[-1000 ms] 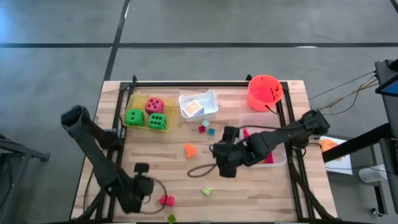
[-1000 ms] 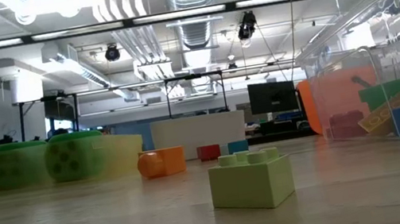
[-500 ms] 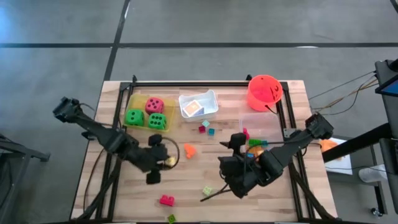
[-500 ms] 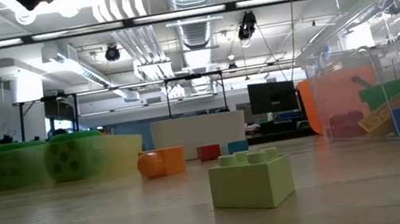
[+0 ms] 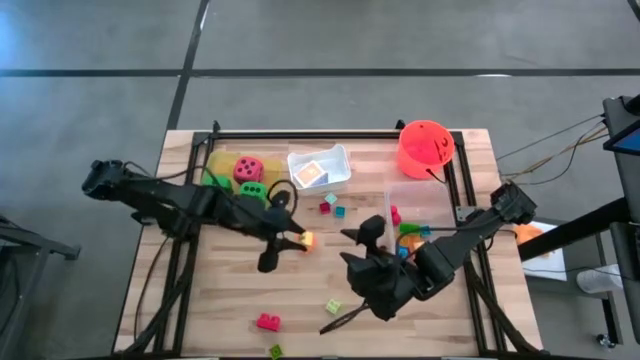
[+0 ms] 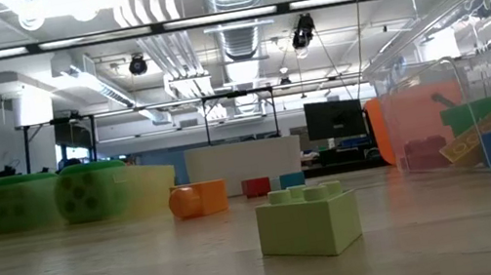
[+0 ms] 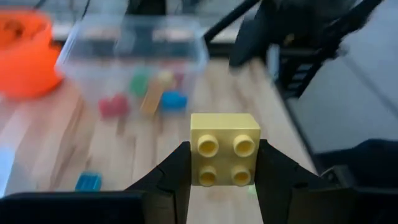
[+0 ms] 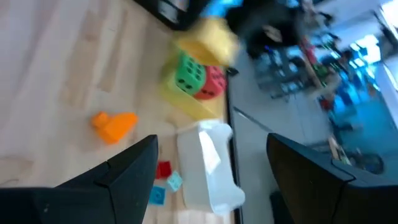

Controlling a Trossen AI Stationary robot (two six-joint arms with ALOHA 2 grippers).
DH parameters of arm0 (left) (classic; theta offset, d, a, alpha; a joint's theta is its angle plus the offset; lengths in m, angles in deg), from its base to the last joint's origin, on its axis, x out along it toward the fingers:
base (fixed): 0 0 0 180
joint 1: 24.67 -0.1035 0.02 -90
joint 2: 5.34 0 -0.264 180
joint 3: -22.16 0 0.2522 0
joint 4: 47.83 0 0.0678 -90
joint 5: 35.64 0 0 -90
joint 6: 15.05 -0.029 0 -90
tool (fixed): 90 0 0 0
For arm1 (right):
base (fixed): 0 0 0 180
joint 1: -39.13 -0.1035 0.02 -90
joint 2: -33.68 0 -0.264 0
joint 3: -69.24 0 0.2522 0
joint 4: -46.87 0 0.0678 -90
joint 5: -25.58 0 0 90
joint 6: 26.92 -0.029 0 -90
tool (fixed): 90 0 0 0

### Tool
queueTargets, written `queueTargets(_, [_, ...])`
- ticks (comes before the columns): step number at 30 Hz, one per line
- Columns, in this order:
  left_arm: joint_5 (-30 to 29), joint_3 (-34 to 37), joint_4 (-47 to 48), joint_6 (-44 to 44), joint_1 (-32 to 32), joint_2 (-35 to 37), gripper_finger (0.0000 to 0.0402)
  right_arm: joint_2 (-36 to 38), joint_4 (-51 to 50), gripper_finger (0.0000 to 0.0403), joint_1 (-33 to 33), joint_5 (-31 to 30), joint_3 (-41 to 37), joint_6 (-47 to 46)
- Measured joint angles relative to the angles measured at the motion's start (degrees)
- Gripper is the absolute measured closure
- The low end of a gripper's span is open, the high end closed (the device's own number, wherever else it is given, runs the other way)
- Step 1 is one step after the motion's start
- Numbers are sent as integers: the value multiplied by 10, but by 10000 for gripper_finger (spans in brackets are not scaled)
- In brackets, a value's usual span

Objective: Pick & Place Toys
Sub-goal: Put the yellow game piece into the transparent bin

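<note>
My left gripper (image 5: 289, 241) hovers over the table's middle, shut on a pale yellow four-stud brick (image 7: 224, 158), right beside an orange brick (image 5: 307, 240) on the table. My right gripper (image 5: 358, 252) is open and empty over the table's middle right; its fingers show wide apart in the right wrist view (image 8: 217, 180). A light green brick (image 5: 333, 306) and a pink brick (image 5: 267, 322) lie near the front. Red and teal bricks (image 5: 331, 206) lie mid-table. The dice (image 5: 250, 168) sit in the yellow tray (image 5: 222, 160). My left gripper pinches the yellow brick by two opposite side walls (image 7: 194, 163) between its two fingers (image 7: 174, 177). The studded top faces back toward the wrist camera. The fingers reach out toward the table's right. The brick is lifted clear of the table.
A white tray (image 5: 338, 158) with a card stands at the far middle. An orange bucket (image 5: 425, 148) stands at the far right. A clear tray (image 5: 392, 195) with several bricks is beside my right arm. A small green brick (image 5: 276, 350) lies at the front edge.
My left gripper has swung from the table's near left corner toward the far edge and the right, to the middle beside the orange brick, bringing the yellow brick. My right gripper has risen a little, staying over nearly the same spot.
</note>
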Motion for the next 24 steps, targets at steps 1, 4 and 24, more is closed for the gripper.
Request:
queueTargets(1, [16, 0, -20, -10, -5, 0, 279, 0, 11, 108, 0, 16, 0, 21])
queueTargets(4, [41, 0, -81, -18, -18, 0, 279, 0, 59, 108, 5, 44, 0, 98])
queueTargets(24, [100, -11, -183, 13, -33, 10, 279, 14, 318, 108, 43, 55, 0, 385])
